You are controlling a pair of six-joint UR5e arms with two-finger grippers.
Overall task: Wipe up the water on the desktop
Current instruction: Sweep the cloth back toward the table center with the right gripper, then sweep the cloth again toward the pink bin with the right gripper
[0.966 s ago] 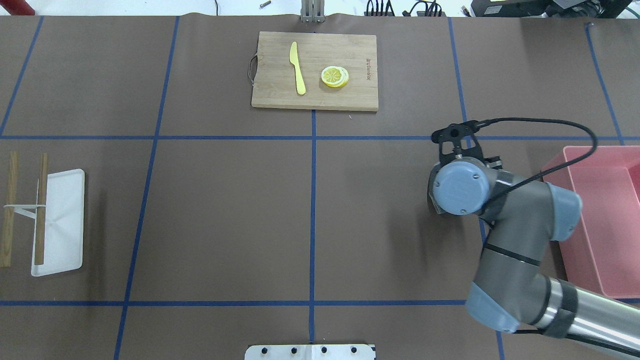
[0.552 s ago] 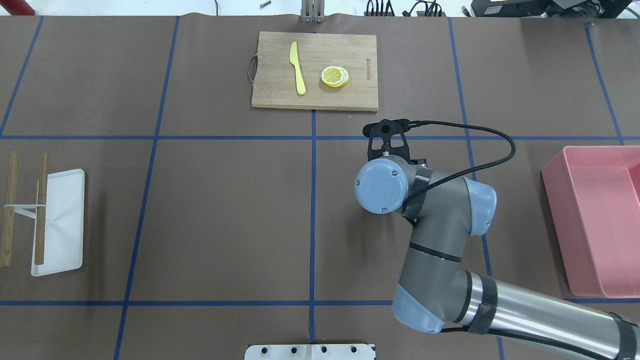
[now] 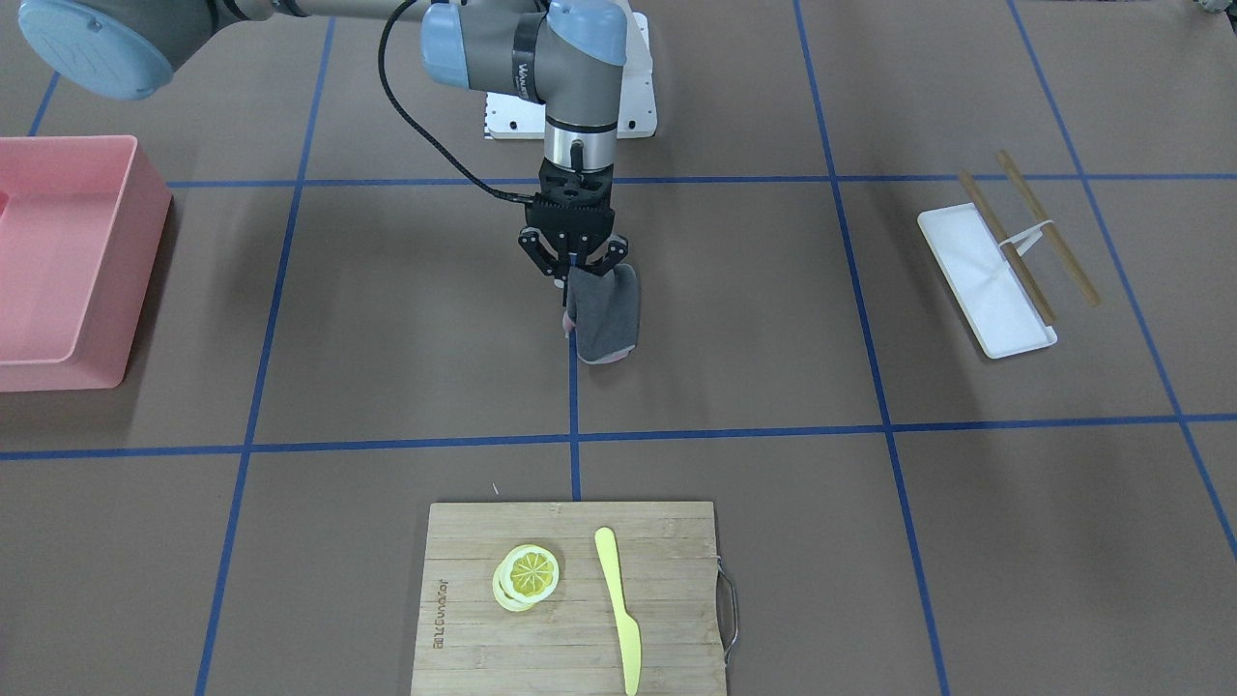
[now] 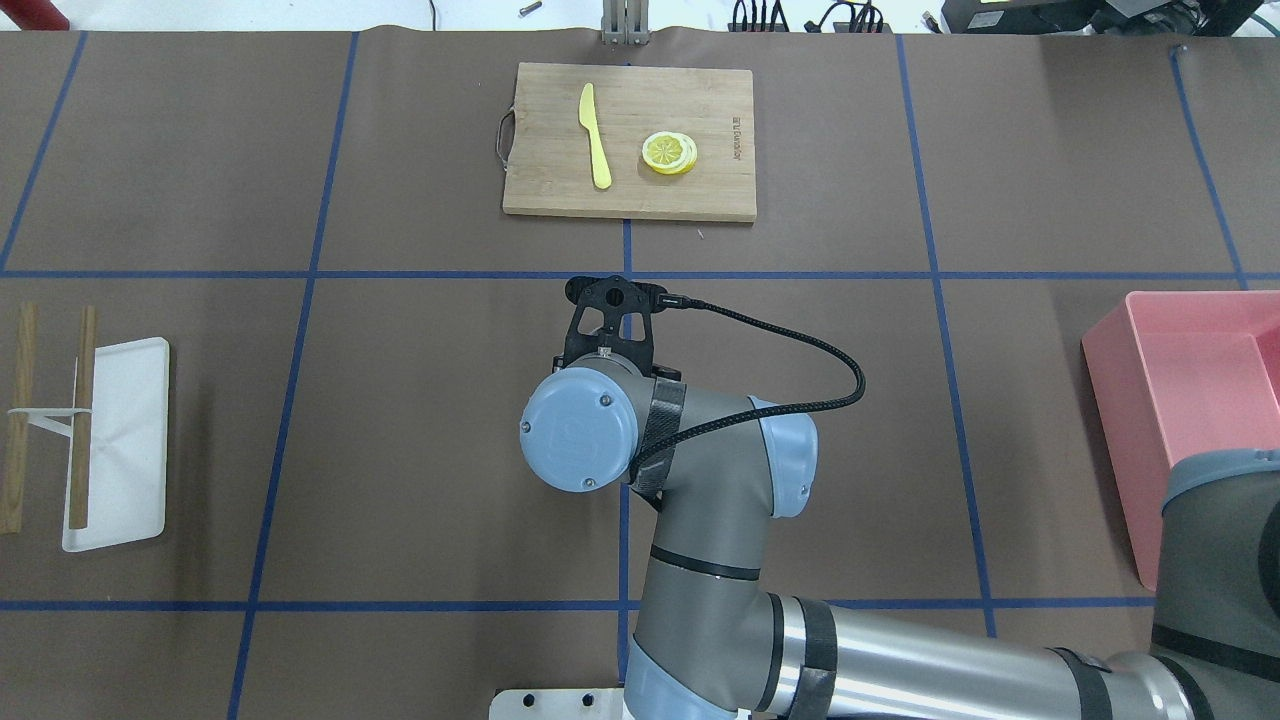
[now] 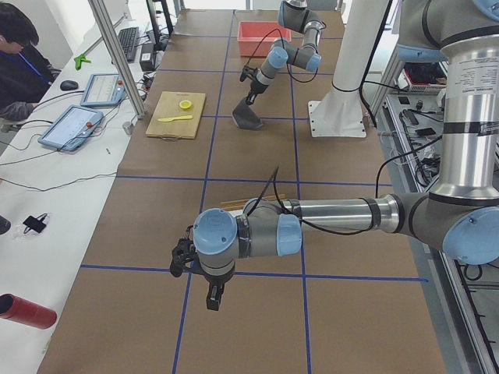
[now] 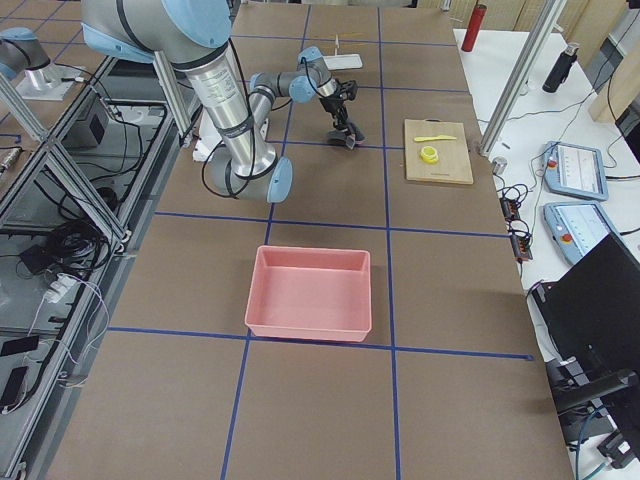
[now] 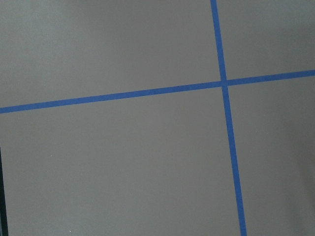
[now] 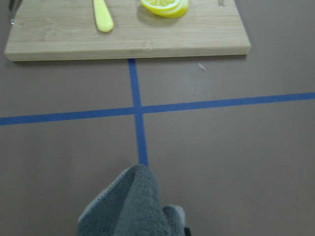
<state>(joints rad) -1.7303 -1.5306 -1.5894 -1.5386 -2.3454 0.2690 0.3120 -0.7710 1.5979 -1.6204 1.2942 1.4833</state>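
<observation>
Exterior front-facing: right gripper (image 3: 574, 263) fingers clamped on the top of grey cloth (image 3: 604, 314); cloth hangs below them at mid-desktop (image 3: 773, 319), long axis running down toward cutting board (image 3: 570, 599) | right wrist-mounted: cloth's fold points along centre tape line (image 8: 140, 132) | exterior left: left gripper (image 5: 212, 298) above desktop; cannot tell its finger state.

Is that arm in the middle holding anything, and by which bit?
Yes: the right gripper pinches a grey cloth by its top edge; the rest hangs down.
</observation>
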